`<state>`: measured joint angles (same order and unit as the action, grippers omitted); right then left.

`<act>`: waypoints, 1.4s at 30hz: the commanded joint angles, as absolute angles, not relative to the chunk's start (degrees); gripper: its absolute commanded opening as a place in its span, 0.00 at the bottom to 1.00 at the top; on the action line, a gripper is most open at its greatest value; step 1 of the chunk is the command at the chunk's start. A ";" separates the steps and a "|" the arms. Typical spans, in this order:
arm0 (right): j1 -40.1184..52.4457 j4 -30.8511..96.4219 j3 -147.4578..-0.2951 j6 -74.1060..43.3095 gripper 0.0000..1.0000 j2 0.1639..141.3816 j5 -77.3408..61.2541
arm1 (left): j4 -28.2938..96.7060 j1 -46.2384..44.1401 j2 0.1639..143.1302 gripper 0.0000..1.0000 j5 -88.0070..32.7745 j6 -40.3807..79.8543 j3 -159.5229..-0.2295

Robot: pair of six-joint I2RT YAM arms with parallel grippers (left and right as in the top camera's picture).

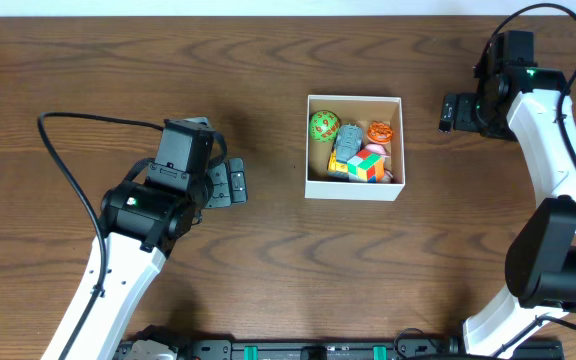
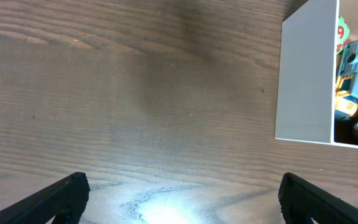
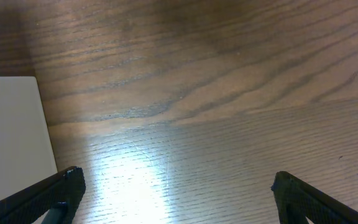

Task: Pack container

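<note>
The container (image 1: 355,190), a square white-walled box, sits at the table's middle. Inside lie a green ball (image 1: 323,125), a grey toy (image 1: 347,141), an orange toy (image 1: 380,131) and a multicoloured cube (image 1: 367,165). My left gripper (image 1: 234,183) is open and empty, left of the box over bare wood. In the left wrist view the box wall (image 2: 306,74) shows at the upper right with toys (image 2: 356,68) inside. My right gripper (image 1: 449,112) is open and empty, right of the box. The right wrist view shows the box wall (image 3: 11,137) at the left.
The brown wooden table (image 1: 118,70) spreads on all sides. Black cables (image 1: 78,125) loop from the left arm, and another cable (image 1: 538,15) arcs over the right arm. A black rail (image 1: 308,350) runs along the front edge.
</note>
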<state>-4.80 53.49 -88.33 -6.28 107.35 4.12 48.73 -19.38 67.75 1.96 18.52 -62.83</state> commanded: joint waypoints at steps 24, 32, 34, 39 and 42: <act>-4.45 53.54 -88.27 -5.69 0.99 106.50 4.51 | 6.52 -12.25 35.09 0.98 0.82 4.95 -17.96; -4.45 53.52 -88.27 -5.69 0.99 106.50 4.51 | 10.33 -7.38 21.78 0.98 0.47 4.97 -15.27; -4.45 53.52 -88.27 -5.69 0.99 106.50 4.49 | 11.55 -6.46 19.53 0.98 0.47 4.95 -15.22; -4.45 53.52 -88.27 -5.69 0.99 106.50 4.51 | 12.80 -5.17 13.13 0.98 0.38 3.27 -14.70; -4.45 53.54 -88.27 -5.69 0.99 106.50 4.51 | 12.69 -5.15 8.88 0.98 -2.57 -2.07 -12.88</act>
<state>-4.80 53.49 -88.33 -6.31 107.35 4.12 12.60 -5.54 12.14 0.54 3.64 -14.59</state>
